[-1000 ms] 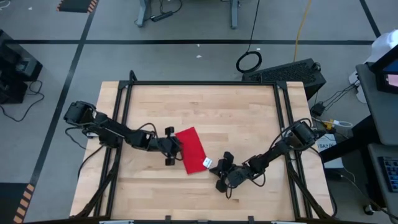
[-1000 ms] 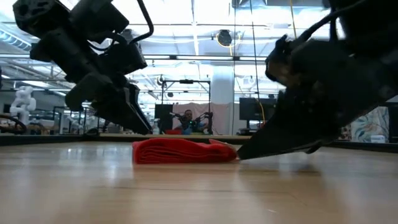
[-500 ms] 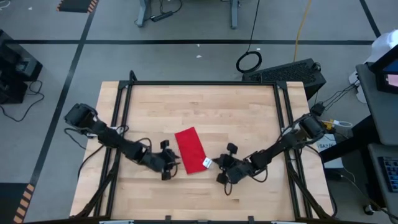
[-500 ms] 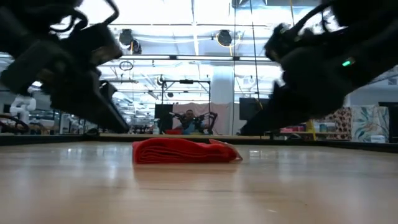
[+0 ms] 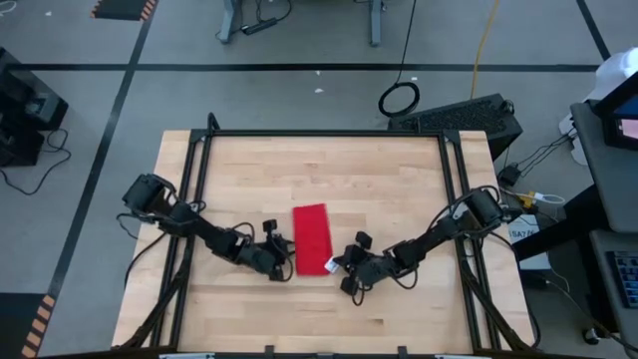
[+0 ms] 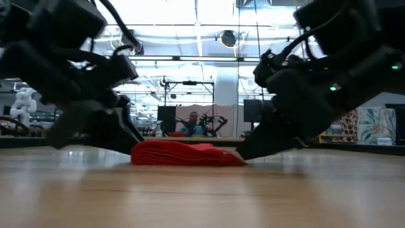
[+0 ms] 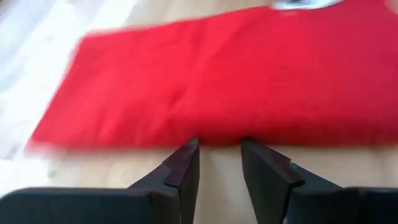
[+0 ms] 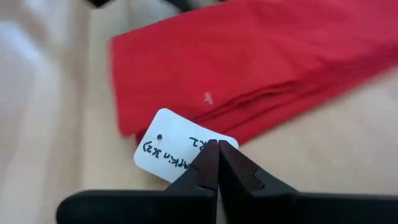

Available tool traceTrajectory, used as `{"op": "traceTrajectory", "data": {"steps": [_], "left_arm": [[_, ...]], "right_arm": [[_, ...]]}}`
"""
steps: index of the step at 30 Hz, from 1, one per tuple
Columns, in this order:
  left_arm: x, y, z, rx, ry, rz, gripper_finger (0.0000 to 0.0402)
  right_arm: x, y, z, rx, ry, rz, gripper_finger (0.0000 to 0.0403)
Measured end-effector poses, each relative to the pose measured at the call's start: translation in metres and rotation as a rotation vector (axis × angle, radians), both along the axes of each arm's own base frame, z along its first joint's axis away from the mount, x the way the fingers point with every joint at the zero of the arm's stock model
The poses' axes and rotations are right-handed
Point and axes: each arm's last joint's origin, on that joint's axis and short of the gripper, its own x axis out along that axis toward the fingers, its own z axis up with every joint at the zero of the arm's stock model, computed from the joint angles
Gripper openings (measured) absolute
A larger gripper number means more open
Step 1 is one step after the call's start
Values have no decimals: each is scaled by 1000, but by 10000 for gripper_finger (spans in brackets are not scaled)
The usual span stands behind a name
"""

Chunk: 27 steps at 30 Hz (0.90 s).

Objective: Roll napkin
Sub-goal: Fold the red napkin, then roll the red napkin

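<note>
Napkin (image 5: 312, 237) lies folded flat on the table (image 5: 399, 179), and my two pincers flank it. My left gripper (image 7: 219, 163) sits just beside its long edge, fingers slightly apart, holding nothing. My right gripper (image 8: 217, 163), pressed together, rests on the napkin's white tag (image 8: 172, 151).

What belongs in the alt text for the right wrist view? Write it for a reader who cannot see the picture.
A folded red napkin lies on a wooden table, its white handwritten tag at the near edge. The right gripper, fingers shut, has its tips over that tag.
</note>
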Motion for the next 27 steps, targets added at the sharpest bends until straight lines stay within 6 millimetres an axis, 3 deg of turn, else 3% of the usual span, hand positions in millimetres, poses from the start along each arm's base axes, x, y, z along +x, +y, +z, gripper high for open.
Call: {"op": "traceTrajectory", "data": {"steps": [6, 12, 19, 22, 27], "left_arm": [[9, 19, 1, -7, 18, -26, 122], [7, 11, 14, -3, -26, -95, 122], [-3, -28, 47, -53, -158, -226, 122], [-4, -52, 56, -66, -193, -287, 122], [-4, -88, 56, 29, -188, -360, 123]], "right_arm": [[-8, 18, -2, 78, -17, 1, 0], [-17, 33, 16, 77, -61, 31, 0], [-27, 46, 52, -7, -145, 137, 13], [-34, 55, 52, -90, -122, 214, 33], [-41, 66, 35, -153, -70, 287, 80]]}}
